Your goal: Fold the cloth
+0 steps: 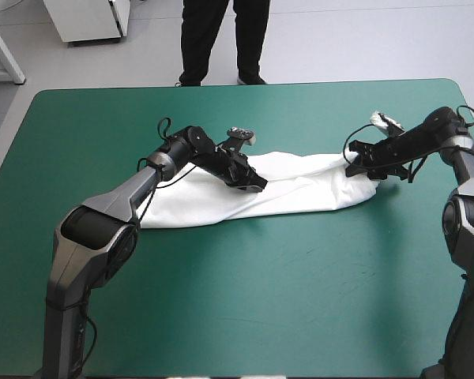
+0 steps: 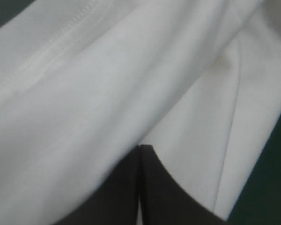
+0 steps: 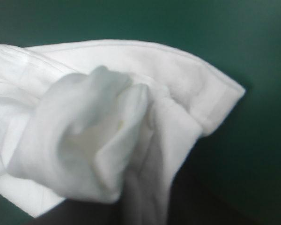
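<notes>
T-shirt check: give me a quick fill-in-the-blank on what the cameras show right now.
1. The T-shirt lies as a long band on the cover, whose colour is ___.
2. The left gripper has its fingers meeting in one pointed arch over the cloth, so it is ___.
3. The right gripper grips the band's end nearest the cover's ___ edge.

Missing words: teal-green; shut; right.

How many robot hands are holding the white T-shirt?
2. The left black fin-fingered hand grips the white short-sleeved cloth T-shirt near its middle; the right hand holds its bunched end nearest that arm.
</notes>
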### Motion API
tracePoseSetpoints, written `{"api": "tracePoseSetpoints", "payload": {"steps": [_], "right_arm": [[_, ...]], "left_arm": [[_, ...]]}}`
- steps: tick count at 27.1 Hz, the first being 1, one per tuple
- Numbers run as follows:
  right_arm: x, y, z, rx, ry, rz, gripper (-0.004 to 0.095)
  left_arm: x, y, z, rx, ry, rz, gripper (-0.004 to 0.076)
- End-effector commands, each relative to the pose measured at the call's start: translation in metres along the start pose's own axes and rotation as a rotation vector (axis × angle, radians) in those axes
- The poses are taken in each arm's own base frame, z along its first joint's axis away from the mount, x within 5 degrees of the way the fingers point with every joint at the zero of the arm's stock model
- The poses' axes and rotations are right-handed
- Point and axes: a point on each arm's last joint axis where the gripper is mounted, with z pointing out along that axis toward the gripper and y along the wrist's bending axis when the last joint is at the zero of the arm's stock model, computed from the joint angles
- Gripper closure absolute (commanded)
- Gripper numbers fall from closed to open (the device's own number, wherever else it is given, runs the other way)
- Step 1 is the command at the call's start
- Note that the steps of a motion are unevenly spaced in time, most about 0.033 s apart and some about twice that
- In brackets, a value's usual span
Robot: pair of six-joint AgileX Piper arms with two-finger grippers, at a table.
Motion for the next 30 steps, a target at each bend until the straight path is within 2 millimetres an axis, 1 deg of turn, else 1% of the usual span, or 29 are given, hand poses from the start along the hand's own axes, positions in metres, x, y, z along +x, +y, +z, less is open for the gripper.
{"api": "tracePoseSetpoints", "payload": {"steps": [1, 4, 6, 9, 16, 20, 24, 25, 26, 27, 30], "right_arm": [[0.001, 0.015, -0.009, -0.015, -0.013, -0.052, 0.0913], [0.0, 0.021, -0.012, -0.052, -0.032, -0.042, 0.0923], [-0.001, 0.03, -0.021, -0.088, -0.065, -0.062, 0.0923], [-0.002, 0.047, -0.043, -0.097, -0.124, -0.101, 0.0923], [0.0, 0.094, -0.108, -0.093, -0.297, -0.205, 0.0923], [0.004, 0.113, -0.134, -0.101, -0.365, -0.238, 0.0923], [0.009, 0.126, -0.147, -0.135, -0.401, -0.255, 0.0923], [0.012, 0.134, -0.15, -0.152, -0.409, -0.267, 0.0923], [0.013, 0.135, -0.151, -0.155, -0.411, -0.276, 0.0923], [0.016, 0.144, -0.151, -0.165, -0.411, -0.296, 0.0923], [0.018, 0.156, -0.143, -0.174, -0.388, -0.327, 0.0923]], "left_arm": [[-0.009, -0.013, -0.023, -0.014, -0.024, 0.041, 0.0733], [-0.008, -0.012, -0.023, -0.023, -0.019, 0.04, 0.0733], [-0.008, -0.011, -0.023, -0.035, -0.011, 0.036, 0.0733], [-0.007, -0.01, -0.023, -0.043, -0.006, 0.035, 0.0733], [-0.007, -0.01, -0.023, -0.048, -0.006, 0.027, 0.0733], [-0.007, -0.01, -0.023, -0.049, -0.005, 0.021, 0.0733], [-0.007, -0.01, -0.023, -0.05, -0.007, 0.021, 0.0733], [-0.007, -0.01, -0.023, -0.05, -0.007, 0.021, 0.0733], [-0.008, -0.009, -0.023, -0.051, -0.009, 0.021, 0.0733], [-0.008, -0.009, -0.023, -0.054, -0.013, 0.021, 0.0733], [-0.008, -0.008, -0.023, -0.055, -0.014, 0.02, 0.0733]]}}
